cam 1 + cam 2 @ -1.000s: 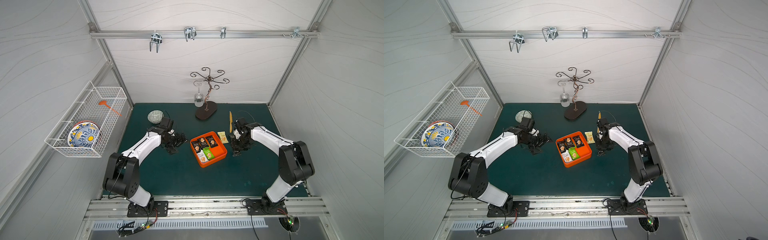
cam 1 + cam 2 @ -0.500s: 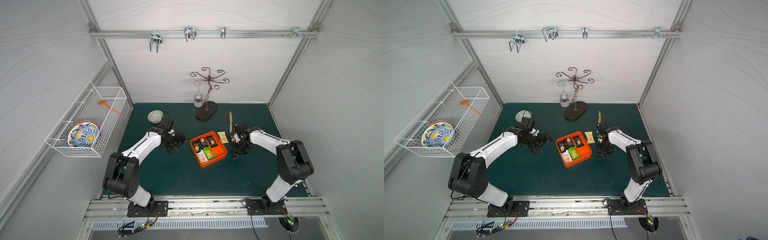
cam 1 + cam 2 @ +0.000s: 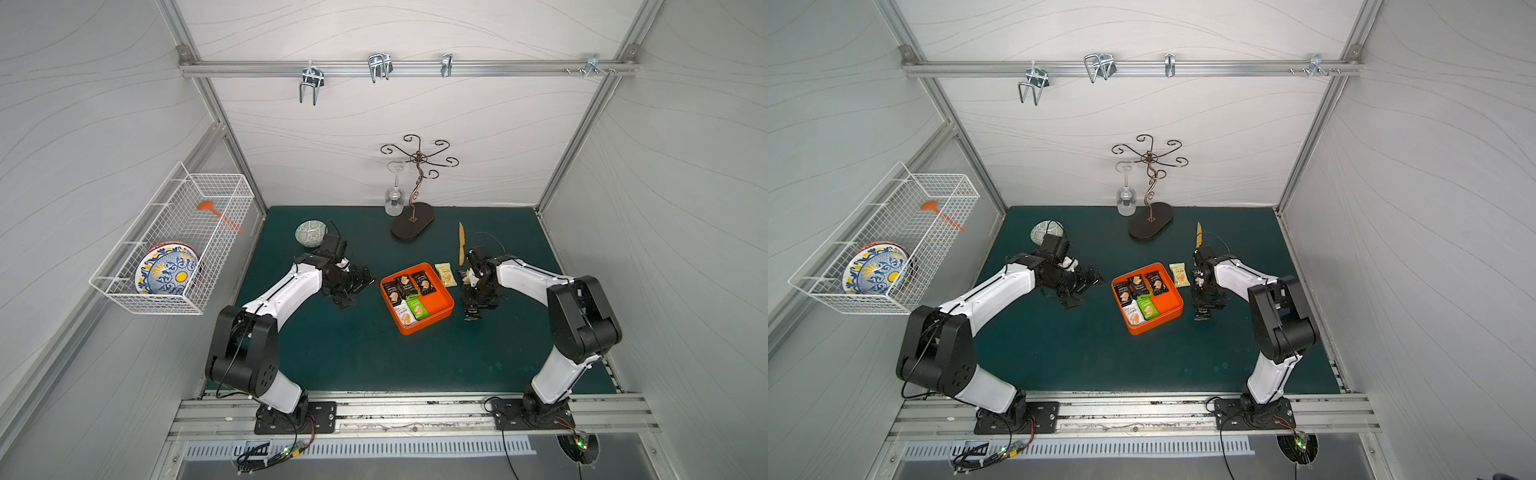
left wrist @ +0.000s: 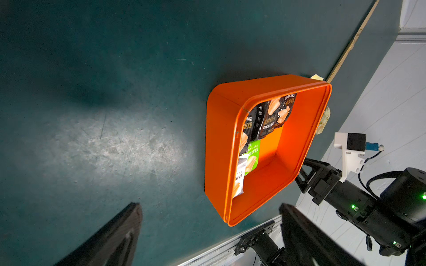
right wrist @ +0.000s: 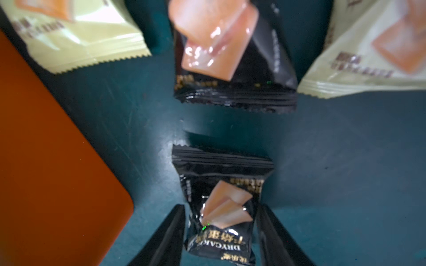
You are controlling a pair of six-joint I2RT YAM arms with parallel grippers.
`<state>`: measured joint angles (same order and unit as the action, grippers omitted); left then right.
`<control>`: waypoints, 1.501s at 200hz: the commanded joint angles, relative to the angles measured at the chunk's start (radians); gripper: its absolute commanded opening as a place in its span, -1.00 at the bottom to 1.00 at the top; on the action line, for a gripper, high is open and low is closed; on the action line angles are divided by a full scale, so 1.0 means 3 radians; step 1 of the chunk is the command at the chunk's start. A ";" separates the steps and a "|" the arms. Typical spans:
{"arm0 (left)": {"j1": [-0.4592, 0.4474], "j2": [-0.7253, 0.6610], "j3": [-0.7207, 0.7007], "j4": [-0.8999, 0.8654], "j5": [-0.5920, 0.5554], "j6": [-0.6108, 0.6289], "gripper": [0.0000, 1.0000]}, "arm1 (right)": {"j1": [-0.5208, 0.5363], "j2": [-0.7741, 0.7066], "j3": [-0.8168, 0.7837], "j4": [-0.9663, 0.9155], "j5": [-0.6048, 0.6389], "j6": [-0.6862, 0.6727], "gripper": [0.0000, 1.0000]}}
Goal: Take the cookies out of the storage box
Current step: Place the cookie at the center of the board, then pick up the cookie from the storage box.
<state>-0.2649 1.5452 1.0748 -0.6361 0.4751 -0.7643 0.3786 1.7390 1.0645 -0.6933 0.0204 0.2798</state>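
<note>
right gripper (image 5: 221,206), jaws parted, straddles a black cookie packet (image 5: 221,184) lying on the mat (image 5: 345,161).
placing step, likely; just ahead lie three more packets (image 5: 232,69), beside it the orange storage box (image 5: 46,149), five cookies (image 3: 405,286) inside; next: lift clear, reach in.
</note>
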 commanded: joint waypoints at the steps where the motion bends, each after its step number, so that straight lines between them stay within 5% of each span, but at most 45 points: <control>1: -0.0017 -0.0070 0.0063 0.0086 -0.0009 -0.0015 0.95 | 0.0012 -0.0036 0.0031 -0.0077 0.0072 -0.0029 0.14; 46: -0.0017 -0.0064 0.0094 0.0056 -0.0012 0.0006 0.95 | 0.0016 -0.0252 0.0209 -0.0275 0.0157 -0.0093 0.36; 160: 0.0038 0.0104 0.0250 -0.0081 0.0035 0.0204 0.95 | 0.0658 -0.0240 0.0918 -0.0223 0.0121 -0.0327 0.25; 300: 0.0264 -0.0292 -0.0094 -0.0267 -0.0044 0.0312 0.95 | 0.1055 0.0777 0.1598 -0.0252 0.0325 -0.0162 0.27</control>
<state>-0.1944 1.4918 1.0527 -0.6930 0.4725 -0.6949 0.6868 1.9289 1.5002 -0.7349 0.0635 0.1993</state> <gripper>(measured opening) 0.977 0.633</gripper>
